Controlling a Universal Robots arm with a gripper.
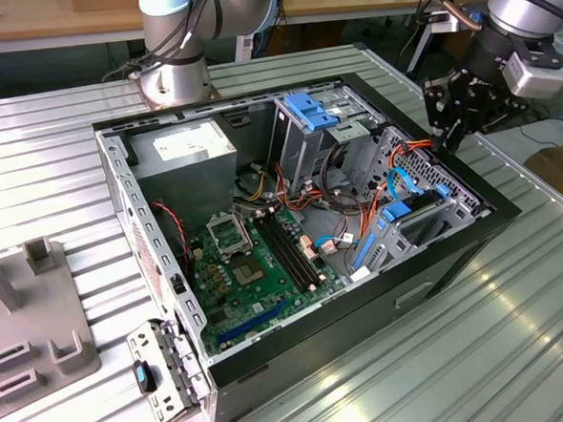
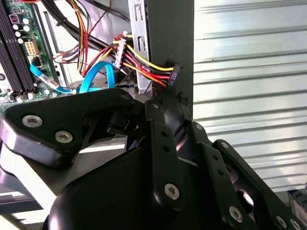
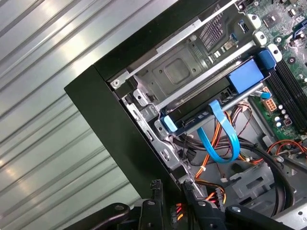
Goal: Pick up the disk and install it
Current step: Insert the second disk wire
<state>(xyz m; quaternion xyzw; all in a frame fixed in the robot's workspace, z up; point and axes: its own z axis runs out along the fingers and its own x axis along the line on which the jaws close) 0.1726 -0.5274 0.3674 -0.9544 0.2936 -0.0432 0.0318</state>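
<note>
Gripper: the gripper (image 1: 453, 124) hangs at the rim of the open computer case (image 1: 456, 243), partway along the edge nearest the exterior view's right. It holds nothing. Its tips stand a little apart.

Disk: the disk (image 3: 216, 98) sits low inside the case, in the cage by the side wall. Its dark body is framed by blue plastic, with a blue tab at one end (image 3: 245, 76) and a blue corner at the other (image 3: 171, 123). In the exterior view it shows as a blue-edged slab (image 1: 417, 207) near the front wall.

Direction: the disk lies below the gripper and further into the case, near it but apart.

Long axis: it runs along the side wall of the case, from the edge by the gripper towards the motherboard (image 1: 256, 260).

In between: a blue ribbon cable (image 3: 225, 136) loops just beside the disk's near end, and a bundle of red, orange and yellow wires (image 2: 146, 62) runs close under the gripper.

Other blue part: a blue bracket (image 1: 309, 109) tops the silver drive cage at the far side of the case, well apart from the gripper.
</note>
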